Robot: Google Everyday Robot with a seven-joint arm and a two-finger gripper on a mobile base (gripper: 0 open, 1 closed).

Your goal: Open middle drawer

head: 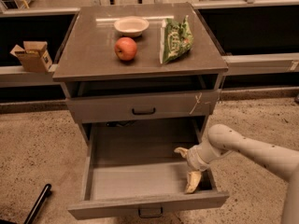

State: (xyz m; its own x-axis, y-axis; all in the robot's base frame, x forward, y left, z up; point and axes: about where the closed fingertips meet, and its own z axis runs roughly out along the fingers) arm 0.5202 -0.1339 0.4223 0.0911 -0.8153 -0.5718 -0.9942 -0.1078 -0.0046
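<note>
The middle drawer (148, 203) is the plain grey one with a small dark loop handle (150, 212). It is pulled far out toward the camera and a dark object shows at its back left. My gripper (187, 167) is inside this drawer at its right side, close to the right wall. Its two pale fingers (192, 182) are spread apart and hold nothing. My white arm (247, 149) comes in from the right. Above it, the drawer front with a pale scratch mark (142, 106) is shut.
On the cabinet top (93, 55) are a red apple (125, 48), a white bowl (131, 25) and a green chip bag (175, 39). A cardboard box (32, 56) sits on a ledge at left. A dark bar (37, 203) lies on the floor at lower left.
</note>
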